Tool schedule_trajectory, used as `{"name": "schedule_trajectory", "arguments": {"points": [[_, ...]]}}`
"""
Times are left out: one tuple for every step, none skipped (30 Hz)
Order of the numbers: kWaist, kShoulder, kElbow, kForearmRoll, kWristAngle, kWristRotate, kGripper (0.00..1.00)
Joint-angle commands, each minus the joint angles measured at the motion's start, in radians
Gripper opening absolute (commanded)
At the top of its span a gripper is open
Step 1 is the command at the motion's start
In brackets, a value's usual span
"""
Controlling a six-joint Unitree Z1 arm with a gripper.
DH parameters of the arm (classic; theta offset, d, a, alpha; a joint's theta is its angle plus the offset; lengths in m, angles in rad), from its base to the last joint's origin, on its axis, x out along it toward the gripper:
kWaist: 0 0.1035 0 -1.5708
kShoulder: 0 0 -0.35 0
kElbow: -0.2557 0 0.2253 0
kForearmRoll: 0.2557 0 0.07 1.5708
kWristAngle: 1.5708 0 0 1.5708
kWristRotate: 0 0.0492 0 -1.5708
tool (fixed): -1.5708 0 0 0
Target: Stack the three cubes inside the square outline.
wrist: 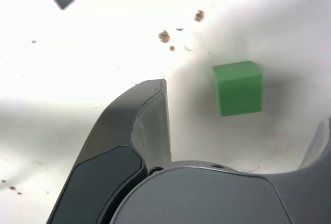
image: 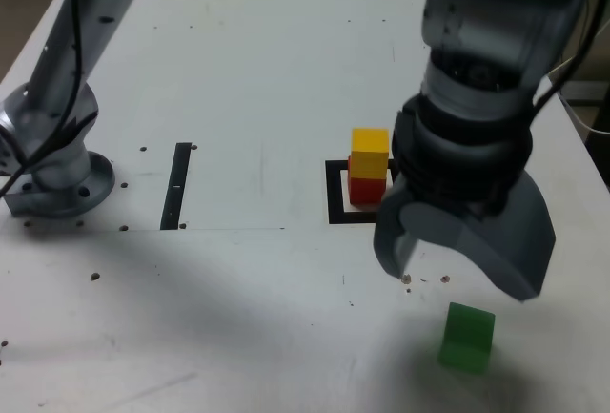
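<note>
Wide-open hand above a green cube on the white bench (image: pixel 248 79).
The grey hand (image: pixel 457 275) hangs empty, jaws spread, over the small matte green cube (image: pixel 467 337) near the exterior view's right; farther back, the yellow cube (image: pixel 370 153) sits on the red cube (image: pixel 364 190) inside the black square outline (image: pixel 335 194).

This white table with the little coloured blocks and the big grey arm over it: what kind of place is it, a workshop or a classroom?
Most likely a robotics lab bench. A grey robot arm is bolted to the white table, black marks are laid on it as targets, and toy cubes serve as practice pieces. Little beyond the table shows.
</note>
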Motion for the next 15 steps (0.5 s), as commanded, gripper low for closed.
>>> {"name": "schedule_trajectory", "arguments": {"points": [[-0.001,0.022,-0.011,0.007,-0.005,-0.002,1.0],[-0.001,0.031,-0.016,0.006,-0.006,-0.002,1.0],[-0.001,0.039,-0.021,0.006,-0.008,-0.002,1.0],[-0.001,0.048,-0.026,0.006,-0.009,-0.002,1.0],[-0.001,0.056,-0.031,0.005,-0.011,-0.002,1.0],[-0.001,0.064,-0.036,0.005,-0.013,-0.002,1.0],[-0.001,0.072,-0.041,0.004,-0.015,-0.002,1.0],[-0.001,0.081,-0.046,0.004,-0.018,-0.002,0.99],[-0.001,0.089,-0.051,0.004,-0.021,-0.002,0.99],[-0.001,0.1,-0.058,0.003,-0.026,-0.002,0.99],[-0.001,0.108,-0.064,0.003,-0.029,-0.003,0.99],[-0.001,0.117,-0.069,0.003,-0.032,-0.003,0.99],[-0.001,0.124,-0.074,0.002,-0.036,-0.005,0.99],[-0.001,0.132,-0.078,0.002,-0.039,-0.006,0.99],[-0.001,0.138,-0.081,0.002,-0.042,-0.008,0.99]]}}
